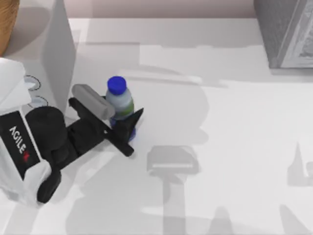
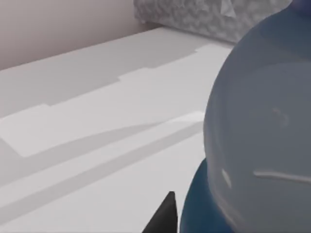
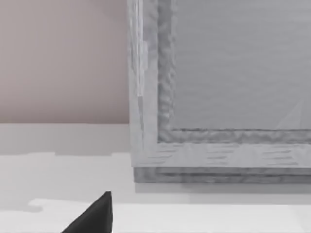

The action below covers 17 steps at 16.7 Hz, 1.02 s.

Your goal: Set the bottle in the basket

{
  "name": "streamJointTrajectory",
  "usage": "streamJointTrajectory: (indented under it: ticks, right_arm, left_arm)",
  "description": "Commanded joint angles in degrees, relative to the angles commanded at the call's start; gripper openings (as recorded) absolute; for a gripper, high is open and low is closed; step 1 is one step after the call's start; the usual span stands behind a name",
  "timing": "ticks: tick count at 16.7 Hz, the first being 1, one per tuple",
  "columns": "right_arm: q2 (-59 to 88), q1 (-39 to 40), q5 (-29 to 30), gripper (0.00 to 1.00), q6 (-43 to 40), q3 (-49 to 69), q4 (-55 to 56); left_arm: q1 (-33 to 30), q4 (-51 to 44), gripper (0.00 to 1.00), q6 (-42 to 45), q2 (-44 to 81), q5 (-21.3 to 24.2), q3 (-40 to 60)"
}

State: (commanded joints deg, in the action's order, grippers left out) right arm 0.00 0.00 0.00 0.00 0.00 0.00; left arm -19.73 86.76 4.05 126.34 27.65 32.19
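The bottle (image 1: 120,100) is small and clear, with a bright-blue cap and a green and dark-blue label. It stands at the table's left side in the top view. My left gripper (image 1: 115,113) is shut on the bottle's body, with a black finger (image 1: 130,122) on either side. In the left wrist view the bottle (image 2: 262,141) looms very close beside a black fingertip (image 2: 164,216). A grey box sits at the far right corner, well away from the bottle. A dark tip of my right gripper (image 3: 92,216) faces the grey box.
A white box (image 1: 56,49) stands just behind my left arm, and the brown basket sits at the far left corner. Open white table (image 1: 230,127) lies between the bottle and the grey box, crossed by arm shadows.
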Motion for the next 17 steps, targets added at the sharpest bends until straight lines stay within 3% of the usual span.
streamJointTrajectory:
  ticks: [7, 9, 12, 17]
  right_arm:
    - [0.0, 0.0, 0.0, 1.00, 0.0, 0.0, 0.0]
    - [0.0, 0.0, 0.0, 1.00, 0.0, 0.0, 0.0]
    - [0.0, 0.0, 0.0, 1.00, 0.0, 0.0, 0.0]
    - [0.0, 0.0, 0.0, 1.00, 0.0, 0.0, 0.0]
  left_arm:
    - [0.1, 0.0, 0.00, 0.1, -0.1, 0.0, -0.1]
    - [0.9, 0.3, 0.00, -0.5, -1.9, 1.9, -0.4]
    - [4.7, 0.7, 0.00, -2.7, -8.7, 9.1, -2.0]
    - [18.9, -0.5, 0.00, -9.9, -27.8, 28.8, -7.2]
